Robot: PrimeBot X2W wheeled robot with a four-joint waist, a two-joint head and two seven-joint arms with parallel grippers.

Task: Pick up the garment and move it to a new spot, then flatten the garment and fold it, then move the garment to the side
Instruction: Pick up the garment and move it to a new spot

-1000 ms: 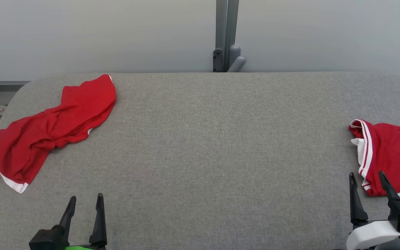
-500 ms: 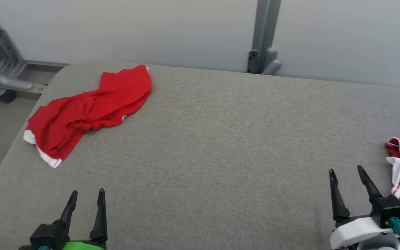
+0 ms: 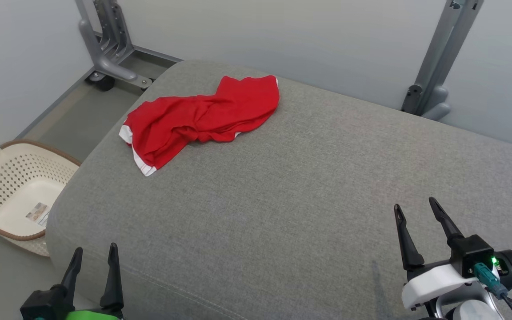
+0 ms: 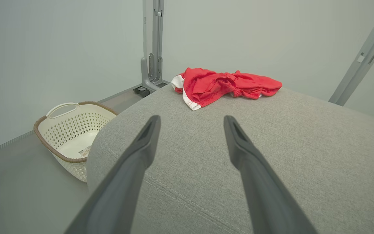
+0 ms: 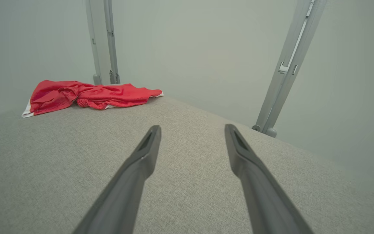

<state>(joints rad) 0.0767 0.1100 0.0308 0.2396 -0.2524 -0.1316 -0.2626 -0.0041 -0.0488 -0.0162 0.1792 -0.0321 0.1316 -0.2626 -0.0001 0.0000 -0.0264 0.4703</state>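
Currently the red garment (image 3: pixel 202 120) lies crumpled on the far left part of the grey padded table (image 3: pixel 282 200), its white-trimmed hem towards the left edge. It is untouched and well apart from both grippers. The left gripper (image 3: pixel 96 249) hangs at the near left corner of the table with its fingers spread and nothing between them. The right gripper (image 3: pixel 416 204) stands over the near right of the table, likewise spread and empty. What has changed is the viewpoint, not the cloth. The head camera has swung to the left, so the garment now sits towards the upper middle of the head view instead of at its left margin. Its folds and outline match the earlier frame. A pale perforated basket (image 3: pixel 11 178) on the floor left of the table has come into view, as has a grey metal post (image 3: pixel 109 49) beyond the far left corner. My judgement is that the robot has turned to face the garment and the pick-up has not yet begun. The reach is the step in hand.
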